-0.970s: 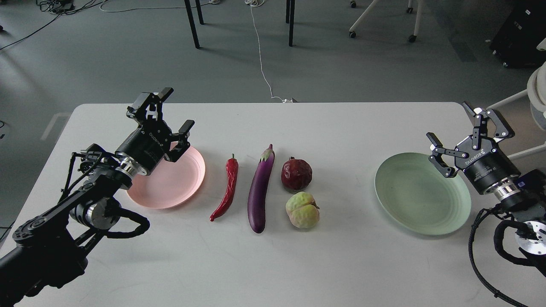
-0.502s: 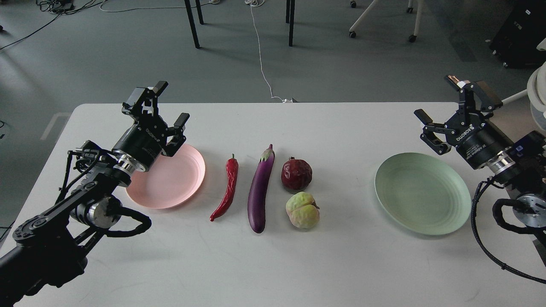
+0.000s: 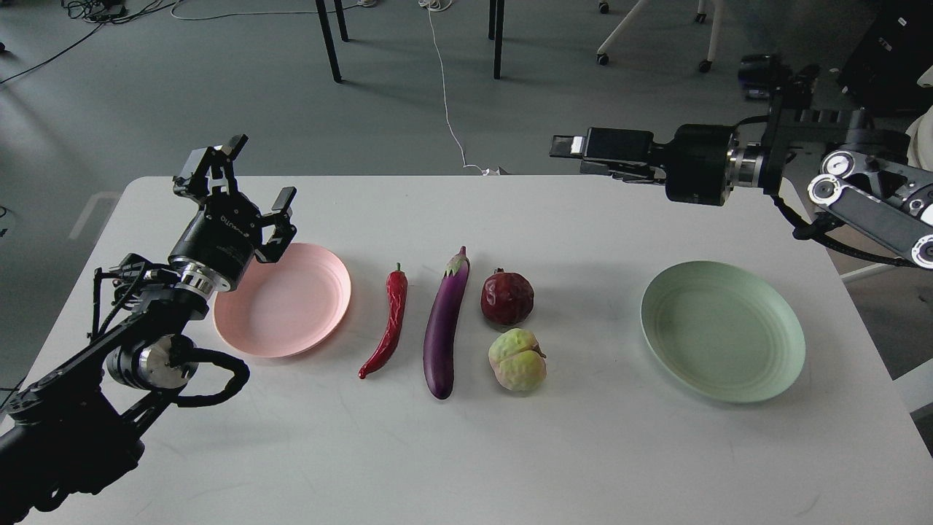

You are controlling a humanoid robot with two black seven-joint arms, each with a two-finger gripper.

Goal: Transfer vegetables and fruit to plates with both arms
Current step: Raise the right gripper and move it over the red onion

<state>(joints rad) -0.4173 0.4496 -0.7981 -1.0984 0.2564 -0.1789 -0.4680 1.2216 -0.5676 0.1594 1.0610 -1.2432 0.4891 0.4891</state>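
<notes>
Purple and glossy, the long slim eggplant (image 3: 444, 326) lies at the centre of the white table (image 3: 466, 452), its greenish stem cap toward twelve o'clock. Just beside it at nine o'clock runs the wrinkled red chili pepper (image 3: 386, 324), slightly shorter, apart from it by a narrow strip of bare tabletop. At three o'clock sit the dark red pomegranate-like fruit (image 3: 506, 297) and, nearer the front edge, the lumpy yellow-green fruit (image 3: 517, 359) with a pink blush; the two are close, and whether they touch cannot be told. Farther out at nine o'clock lies the pale pink plate (image 3: 291, 302), bare, and well apart at three o'clock the mint green plate (image 3: 721, 330) with faint ridges, also bare, close to the table's right edge. Wide bare tabletop lies along the front edge and behind the produce. The left gripper (image 3: 248, 179) hovers over the pink plate's far-left rim, tilted toward twelve o'clock, its two fingers spread wide with nothing between them. The right arm (image 3: 838, 175) reaches level across the table's back right corner, and the right gripper (image 3: 583, 146) points toward nine o'clock, seen side-on; whether its fingers are parted cannot be told.
</notes>
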